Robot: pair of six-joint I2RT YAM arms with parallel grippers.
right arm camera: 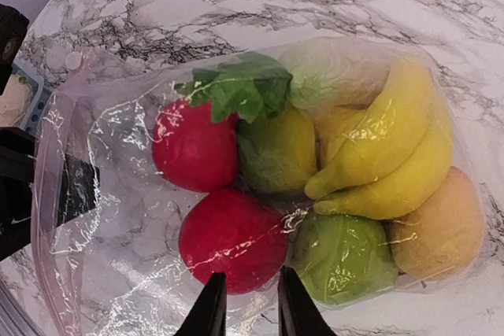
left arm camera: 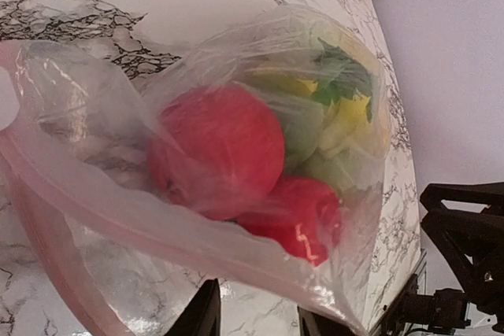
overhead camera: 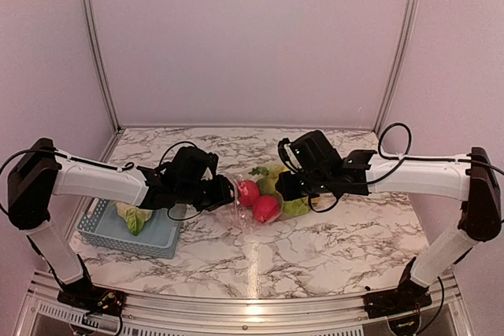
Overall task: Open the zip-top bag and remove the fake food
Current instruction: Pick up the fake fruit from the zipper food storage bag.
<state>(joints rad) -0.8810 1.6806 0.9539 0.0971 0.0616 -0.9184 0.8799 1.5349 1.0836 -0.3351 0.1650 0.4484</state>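
Note:
The zip-top bag [right arm camera: 102, 194] lies on the marble between my two grippers, with the fake food inside it. Through the film I see two red apples [right arm camera: 232, 238], yellow bananas [right arm camera: 394, 155], a green pear [right arm camera: 342, 257] and an orange [right arm camera: 437, 230]. My left gripper [left arm camera: 256, 316] is at the bag's mouth end, its fingers apart just below the pinkish zip strip [left arm camera: 118, 206]. My right gripper [right arm camera: 246, 304] is at the bag's near edge, beside the lower apple. Its fingers stand a narrow gap apart. In the top view the grippers [overhead camera: 224, 193] [overhead camera: 287, 186] face each other across the bag [overhead camera: 239, 212].
A light blue lattice basket [overhead camera: 118, 234] sits at the left near the table's front edge. It holds a pale green cabbage [overhead camera: 134, 216]. The right arm's dark links [left arm camera: 465, 234] show at the right edge of the left wrist view. Walls close the table at the back and sides.

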